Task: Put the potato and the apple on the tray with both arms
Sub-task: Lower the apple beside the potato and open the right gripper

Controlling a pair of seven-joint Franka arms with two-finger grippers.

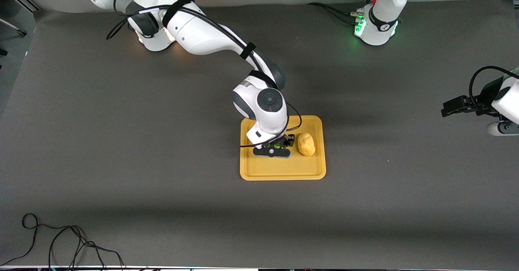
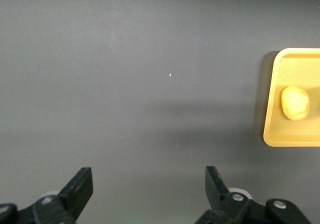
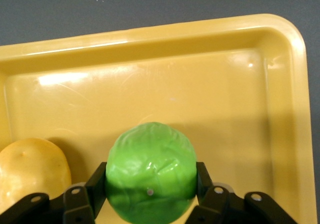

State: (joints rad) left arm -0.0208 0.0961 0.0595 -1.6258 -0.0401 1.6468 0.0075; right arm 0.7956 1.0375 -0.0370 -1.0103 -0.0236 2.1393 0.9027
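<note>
Tray (image 1: 279,171): sits mid-table, holding the potato.
Potato (image 1: 306,144): lies in the tray, toward the left arm's end.
Apple (image 3: 151,172): just beside the potato, clamped in the right gripper (image 1: 272,146), low over the tray.
Left gripper (image 2: 150,194): waits over bare table (image 1: 121,141), fingers spread wide, holding nothing.

Surface: dark grey table mat (image 1: 121,149) | Cable: black loose cord (image 1: 61,242), 7 o'clock corner | Lighting: even, soft shadows
</note>
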